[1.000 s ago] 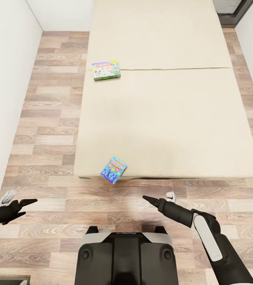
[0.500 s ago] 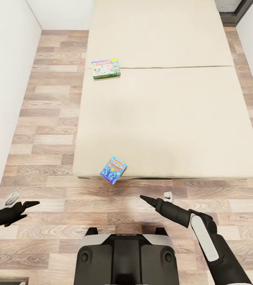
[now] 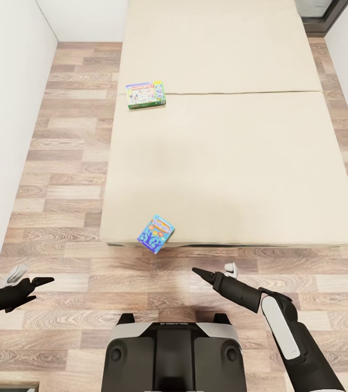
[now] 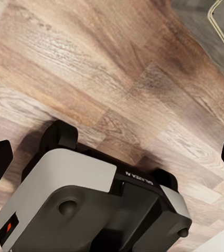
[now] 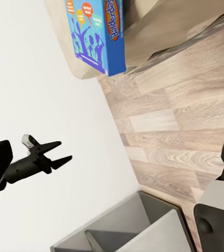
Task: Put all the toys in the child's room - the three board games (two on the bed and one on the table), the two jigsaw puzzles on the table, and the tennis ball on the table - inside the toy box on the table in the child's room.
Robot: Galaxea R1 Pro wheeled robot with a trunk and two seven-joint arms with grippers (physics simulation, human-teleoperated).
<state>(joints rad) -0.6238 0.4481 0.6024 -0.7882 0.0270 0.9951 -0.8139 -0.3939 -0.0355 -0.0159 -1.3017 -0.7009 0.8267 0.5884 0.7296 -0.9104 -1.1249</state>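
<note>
Two board games (image 3: 146, 95) (image 3: 156, 233) lie on one bed (image 3: 228, 158)

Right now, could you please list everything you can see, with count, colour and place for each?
Bed: one, beige mattress, ahead of the robot, running to the far wall.
Board games: two on the bed. A green-edged white box lies flat near the bed's left edge, farther away. A blue box sits at the near edge, one corner over the floor.
Floor: wood planks, left of the bed and in front of it.
Walls: white, on the left and at the back.
Dark grey cabinet: one, against the wall, seen from the right wrist.
Robot base: black and grey, at the bottom centre.
Left end effector: black, open, over the floor.
Right end effector: black, open, pointing towards the blue box.
</note>
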